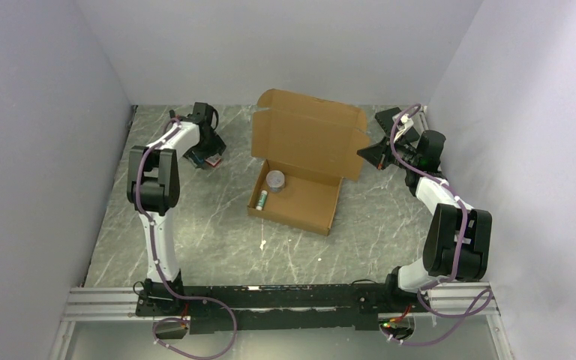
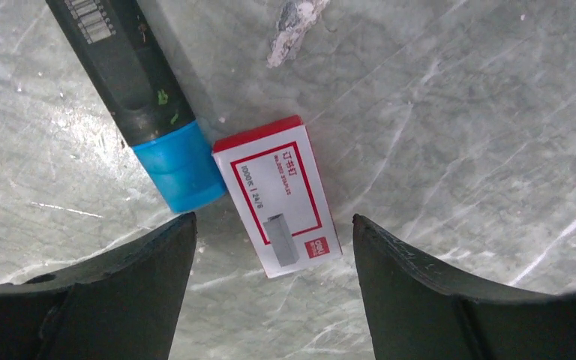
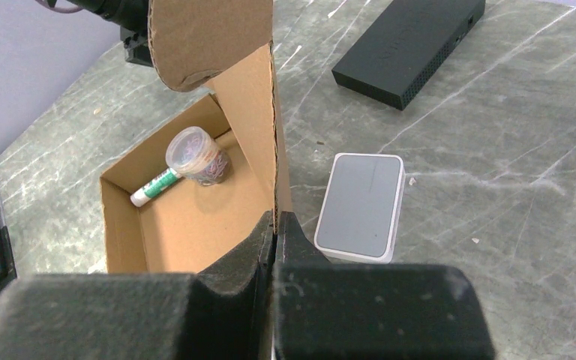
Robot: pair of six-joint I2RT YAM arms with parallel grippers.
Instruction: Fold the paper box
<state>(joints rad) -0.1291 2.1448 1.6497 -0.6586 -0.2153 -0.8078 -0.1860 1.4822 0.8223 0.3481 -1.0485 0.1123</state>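
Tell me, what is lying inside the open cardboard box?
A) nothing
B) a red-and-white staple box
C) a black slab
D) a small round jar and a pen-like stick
D: the right wrist view shows a small round jar and a green-and-white stick lying on the floor of the paper box.

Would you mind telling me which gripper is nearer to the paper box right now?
Right. The right gripper is pinched on the upright lid edge of the paper box; the left gripper hangs open off to its left, over a staples box.
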